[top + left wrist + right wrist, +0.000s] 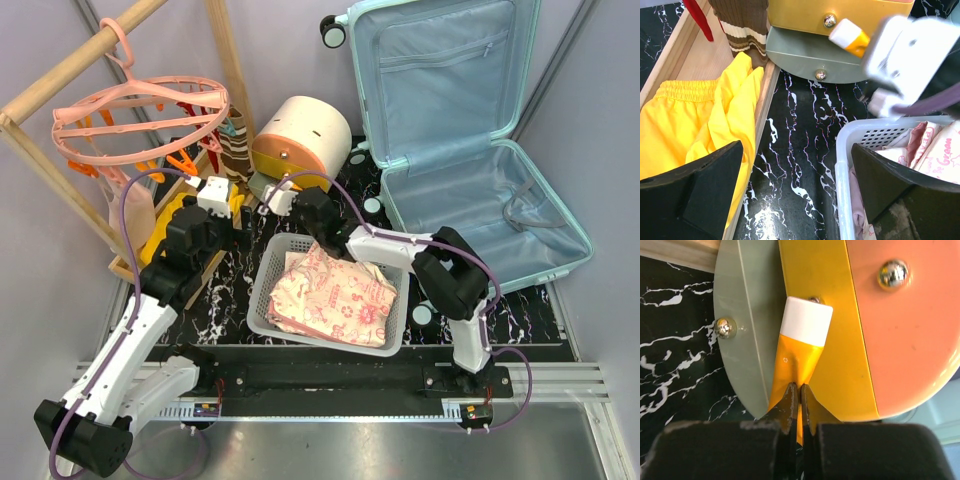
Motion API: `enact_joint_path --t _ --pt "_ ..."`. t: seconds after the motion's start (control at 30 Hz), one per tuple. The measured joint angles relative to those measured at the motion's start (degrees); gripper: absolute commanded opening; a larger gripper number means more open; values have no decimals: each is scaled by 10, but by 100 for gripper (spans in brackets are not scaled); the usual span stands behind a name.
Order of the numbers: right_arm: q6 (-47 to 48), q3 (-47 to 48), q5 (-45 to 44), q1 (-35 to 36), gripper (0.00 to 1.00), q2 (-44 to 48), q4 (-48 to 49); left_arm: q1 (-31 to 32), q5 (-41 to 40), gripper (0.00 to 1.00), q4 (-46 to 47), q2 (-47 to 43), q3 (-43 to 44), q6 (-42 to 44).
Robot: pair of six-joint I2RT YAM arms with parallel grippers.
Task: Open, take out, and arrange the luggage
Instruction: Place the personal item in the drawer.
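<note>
The luggage [455, 195] lies open at the far right corner of the table [520, 305], with its lid standing up at the back. Only the blue lining and a grey strap show inside it. A white basket [262, 290] near the middle of the near edge holds pink printed packs [335, 295]. At the left edge, a wooden tray [765, 95] holds a yellow garment [695, 120].

The right gripper [800, 390] is clenched on the flat end of an orange tube [797, 357] with a white cap, just in front of the round drawer box [910, 340]. The left gripper [796, 155] is released, with its fingers wide apart above the black marbled table, between tray and basket.

A wooden rack [60, 75] with a pink clip hanger [140, 115] stands at the far left corner.
</note>
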State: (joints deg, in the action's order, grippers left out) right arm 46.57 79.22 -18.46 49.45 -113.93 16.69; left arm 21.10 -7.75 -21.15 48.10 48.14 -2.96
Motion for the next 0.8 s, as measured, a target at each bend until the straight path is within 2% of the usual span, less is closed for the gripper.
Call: enact_joint_path --t 0.33,0.6,0.8 --pt "111 19 -37 7 0 -41 92 0 0 95 0 0 0 1" --pt "126 81 -40 7 2 -71 68 -2 0 96 0 0 0 1" --pt "123 99 -40 7 8 -95 15 -2 0 96 0 0 0 1"
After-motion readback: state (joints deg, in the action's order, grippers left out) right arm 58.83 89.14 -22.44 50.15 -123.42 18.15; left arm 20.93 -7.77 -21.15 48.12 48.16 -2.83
